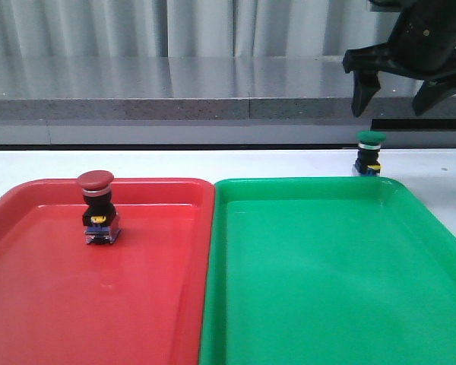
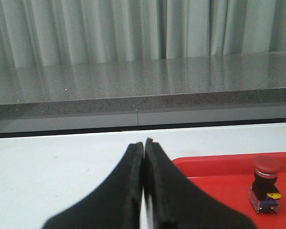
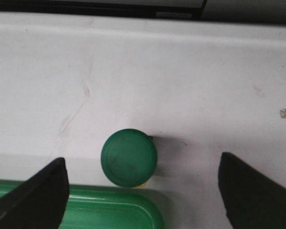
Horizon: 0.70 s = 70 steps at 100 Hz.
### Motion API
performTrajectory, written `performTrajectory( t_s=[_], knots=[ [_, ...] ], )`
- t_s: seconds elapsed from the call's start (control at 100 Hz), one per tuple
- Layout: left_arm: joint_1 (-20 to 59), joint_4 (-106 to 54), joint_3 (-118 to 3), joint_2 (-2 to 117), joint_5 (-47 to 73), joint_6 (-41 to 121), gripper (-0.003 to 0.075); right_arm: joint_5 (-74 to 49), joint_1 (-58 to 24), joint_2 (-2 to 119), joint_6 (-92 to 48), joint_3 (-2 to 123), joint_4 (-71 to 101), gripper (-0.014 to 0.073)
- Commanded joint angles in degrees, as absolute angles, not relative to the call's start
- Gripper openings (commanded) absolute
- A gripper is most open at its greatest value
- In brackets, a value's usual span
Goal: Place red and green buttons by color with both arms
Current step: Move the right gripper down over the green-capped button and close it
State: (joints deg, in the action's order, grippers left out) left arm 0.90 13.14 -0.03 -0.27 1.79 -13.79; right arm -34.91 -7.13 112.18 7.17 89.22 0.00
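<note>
green button (image 3: 129,158) sat upright below right gripper (image 1: 399,97), off-centre between spread fingers | left gripper (image 2: 144,191) pressed together, farther away

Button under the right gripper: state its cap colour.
Green cap; right wrist view shows it best.

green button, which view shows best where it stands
The front view: the green button stands upright on the white table, behind the green tray. The right wrist view shows only its cap from above; the left wrist view misses it.
</note>
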Motion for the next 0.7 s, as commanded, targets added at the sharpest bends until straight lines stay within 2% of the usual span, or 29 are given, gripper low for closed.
performTrajectory(
  t_s=[0.0, 0.47, 0.56, 0.69],
  knots=[
    [0.91, 12.83, 1.56, -2.21, -2.58, -13.92, -0.0019, -31.94, -7.16, 110.78, 6.59, 91.84, -0.49, 0.0633],
    [0.91, 12.83, 1.56, -2.21, -2.58, -13.92, -0.0019, -26.28, -7.16, 115.23, 6.59, 91.89, -0.44, 0.0627],
    [0.91, 12.83, 1.56, -2.21, -2.58, -13.92, -0.0019, -26.01, -7.16, 115.27, 6.59, 91.89, -0.37, 0.0576],
    [0.91, 12.83, 1.56, -2.21, -2.58, -13.92, -0.0019, -26.06, -7.16, 115.27, 6.59, 91.89, -0.33, 0.0434]
  ],
)
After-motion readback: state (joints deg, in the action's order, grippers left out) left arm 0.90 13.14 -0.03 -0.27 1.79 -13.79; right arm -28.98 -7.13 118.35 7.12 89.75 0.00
